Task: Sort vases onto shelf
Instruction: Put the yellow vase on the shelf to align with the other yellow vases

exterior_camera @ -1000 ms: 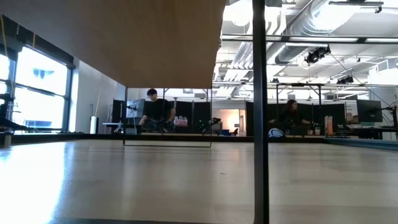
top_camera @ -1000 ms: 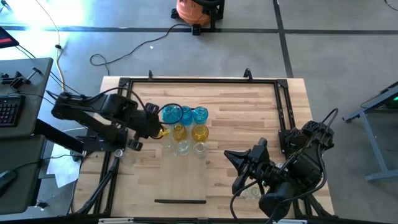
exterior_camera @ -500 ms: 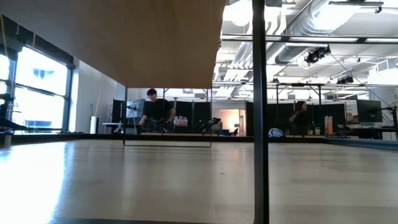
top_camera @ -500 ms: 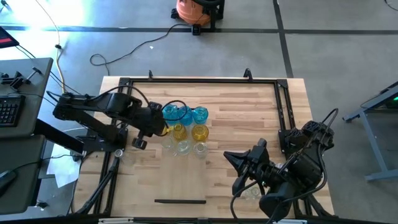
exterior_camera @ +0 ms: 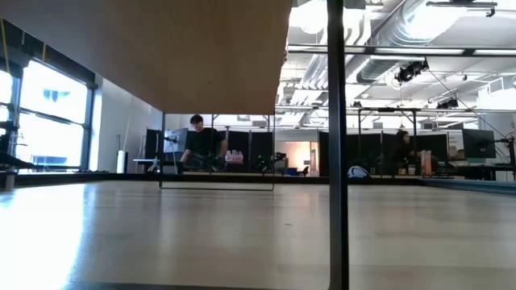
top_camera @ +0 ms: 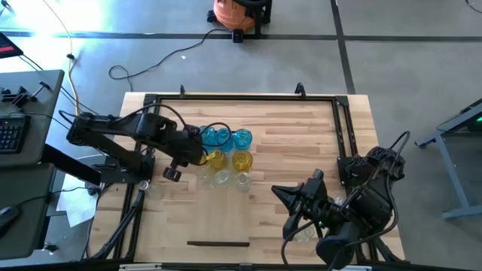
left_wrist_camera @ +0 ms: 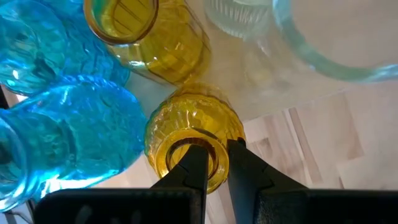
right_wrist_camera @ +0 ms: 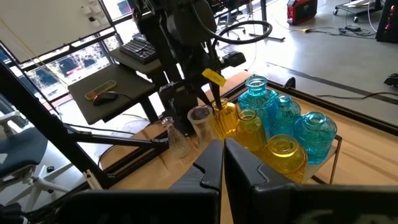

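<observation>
One ribbed yellow glass vase point(left_wrist_camera: 193, 134) is pinched at its rim by my left gripper point(left_wrist_camera: 211, 163), beside the blue vases point(left_wrist_camera: 68, 118). My right gripper point(right_wrist_camera: 222, 163) rests closed, well apart.

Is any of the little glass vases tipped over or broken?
None looks broken or tipped. The vases stand upright, bunched together on the raised shelf. The left end effector pinches one yellow vase by its rim. The right end effector waits nearby, shut.

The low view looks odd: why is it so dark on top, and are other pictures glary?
Low view: a wooden panel close overhead sits in shadow against bright windows. High view: glare at the top left floor. Left wrist view: the nearest blue vases blur.
</observation>
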